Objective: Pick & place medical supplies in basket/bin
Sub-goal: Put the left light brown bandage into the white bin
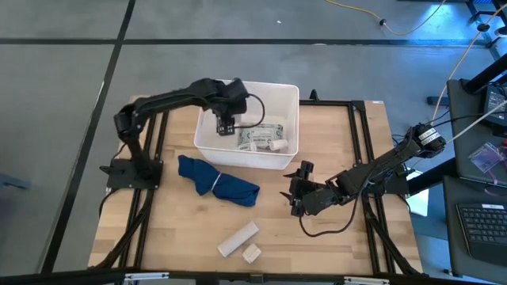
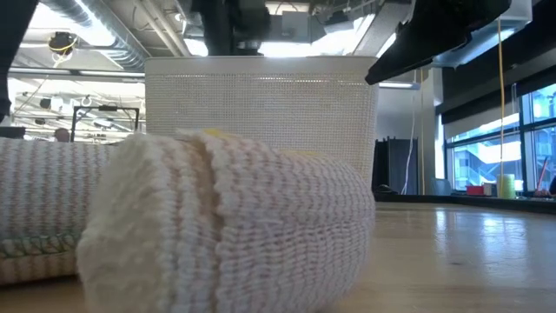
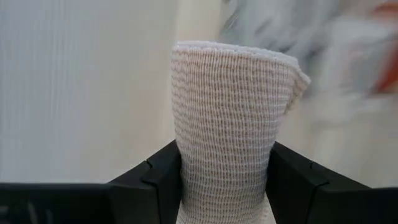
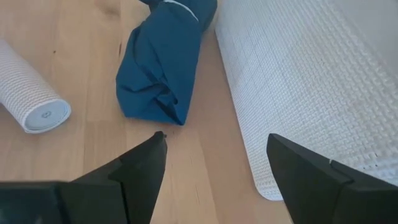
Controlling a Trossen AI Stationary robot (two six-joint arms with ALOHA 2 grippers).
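Observation:
My left gripper [image 1: 224, 124] hangs inside the white bin [image 1: 207, 142], near its left wall, shut on a beige bandage roll [image 3: 230, 118]. Grey dotted packets [image 1: 261, 136] and a small white vial [image 1: 278, 146] lie on the bin's floor. Two more beige bandage rolls [image 1: 238, 237] [image 1: 252, 253] lie on their sides near the table's near edge; they fill the front of the low view [image 2: 226, 226]. My right gripper [image 1: 295, 190] is open and well above the table by the bin's near right corner, touching nothing. My left gripper pinches the beige bandage roll by its lower part [image 3: 217, 186] between the two fingers [image 3: 158, 180], one on either side. The roll stands out lengthwise past the fingertips, its free end [image 3: 242, 53] beyond them. It is lifted clear inside the bin.
A crumpled dark blue cloth [image 1: 218, 182] lies on the table just in front of the bin; in the right wrist view it [image 4: 165, 62] lies ahead of the open fingers, with the bin's wall [image 4: 298, 81] beside it. Bare wood lies around my right gripper.

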